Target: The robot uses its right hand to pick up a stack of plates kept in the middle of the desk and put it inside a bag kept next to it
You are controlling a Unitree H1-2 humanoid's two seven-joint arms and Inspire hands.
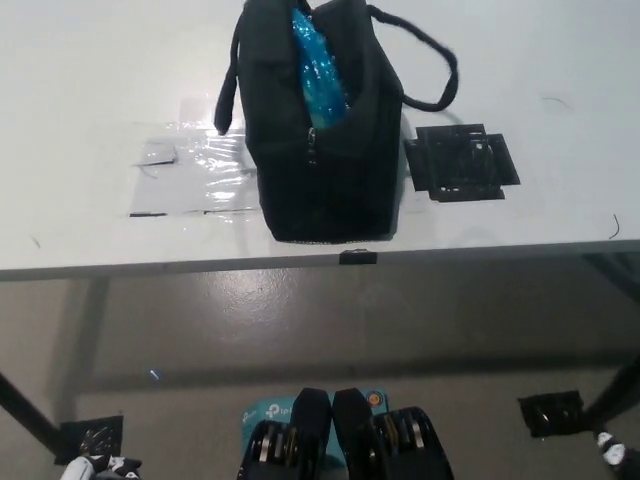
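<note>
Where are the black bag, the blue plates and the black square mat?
Black bag [325,190], head view, its near end panel.
Blue plates [318,68], head view, the edge showing through the open top.
Black mat [462,162], head view, its middle.

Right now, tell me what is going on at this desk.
Nothing is being handled at this moment. The black bag stands open near the front edge of the white desk, and the blue stack of plates sits inside it, showing through the opening. Neither robot hand is at the bag; only a sliver of the white left robot hand shows at the bottom left corner and a bit of the right one at the bottom right edge. A black marker plate lies on the desk beside the bag.
</note>
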